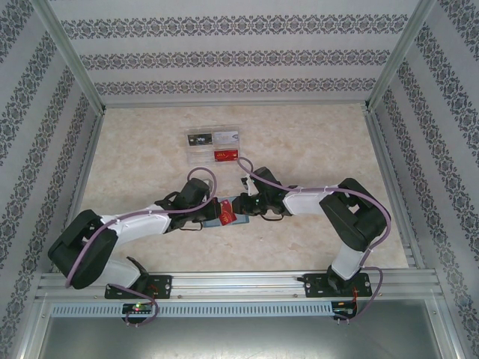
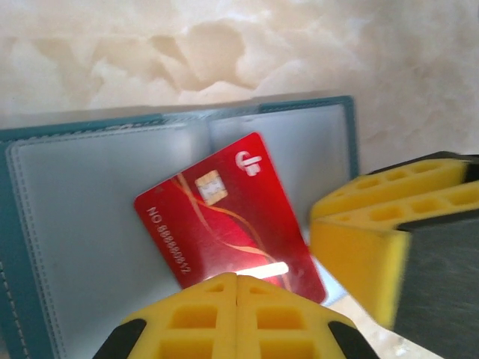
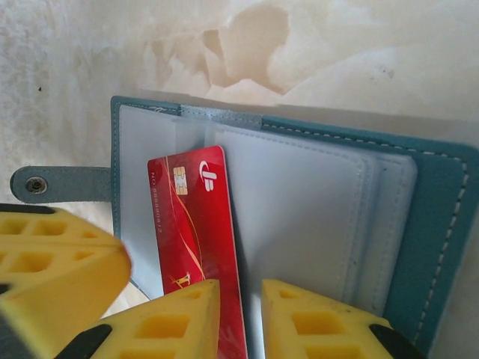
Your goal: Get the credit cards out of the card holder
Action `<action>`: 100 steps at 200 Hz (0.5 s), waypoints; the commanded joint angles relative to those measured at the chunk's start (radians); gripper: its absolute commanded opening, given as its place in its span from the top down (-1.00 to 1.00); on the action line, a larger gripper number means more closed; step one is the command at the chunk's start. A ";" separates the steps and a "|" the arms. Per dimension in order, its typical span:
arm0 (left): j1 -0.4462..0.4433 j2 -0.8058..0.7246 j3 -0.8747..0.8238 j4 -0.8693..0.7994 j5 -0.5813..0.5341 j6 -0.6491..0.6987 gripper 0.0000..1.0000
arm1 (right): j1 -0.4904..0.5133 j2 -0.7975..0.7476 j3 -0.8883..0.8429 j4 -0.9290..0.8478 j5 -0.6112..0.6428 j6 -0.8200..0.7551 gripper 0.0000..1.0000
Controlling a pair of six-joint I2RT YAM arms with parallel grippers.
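The teal-blue card holder [image 1: 239,203] lies open on the table between both arms, its grey-blue inner panels [image 2: 82,224] facing up. A red chip card [image 2: 224,217] rests slanted across the panels, mostly out of its pocket. My left gripper [image 2: 238,281] is shut, fingertips pressed together over the card's near edge, with nothing between them. My right gripper [image 3: 241,292] is open a little, and the long edge of the red card [image 3: 191,224] runs into the gap between its fingers. One yellow right finger [image 2: 367,247] shows beside the card in the left wrist view.
A clear plastic tray [image 1: 213,146] with black, silver and red cards sits at the back of the marbled table. The holder's snap strap [image 3: 52,184] sticks out sideways. Patterned walls and metal rails enclose the table.
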 commanded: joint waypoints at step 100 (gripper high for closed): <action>-0.013 0.086 0.020 -0.013 -0.011 0.003 0.94 | 0.000 0.043 0.036 0.006 -0.062 -0.025 0.67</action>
